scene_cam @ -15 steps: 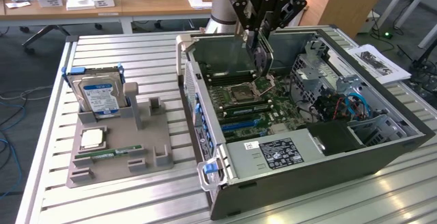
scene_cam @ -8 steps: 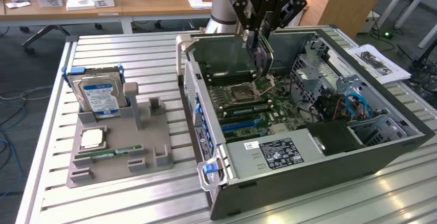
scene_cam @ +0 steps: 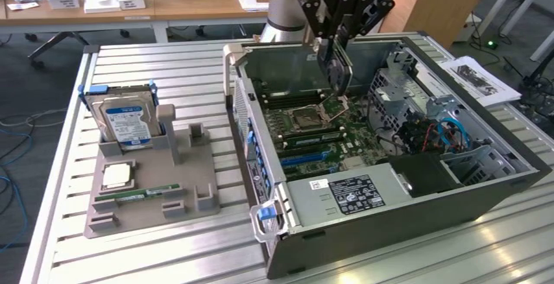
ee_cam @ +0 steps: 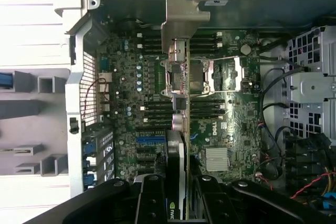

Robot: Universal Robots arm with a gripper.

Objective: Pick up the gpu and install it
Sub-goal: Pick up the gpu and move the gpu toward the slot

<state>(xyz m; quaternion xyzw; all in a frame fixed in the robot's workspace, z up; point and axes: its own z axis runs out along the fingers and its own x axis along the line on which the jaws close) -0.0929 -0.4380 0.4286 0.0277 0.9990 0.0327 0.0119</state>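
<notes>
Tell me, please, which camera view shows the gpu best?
The exterior view: the gpu hangs upright in the pincer above the open computer case, with its flat side visible. The wrist view gives it edge-on, a thin strip between the pincer's fingers, with its pale metal bracket at the far end.

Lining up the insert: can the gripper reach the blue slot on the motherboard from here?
Probably yes: the case is open, nothing covers the blue slot, and the gripper holds the gpu above the motherboard.
</notes>
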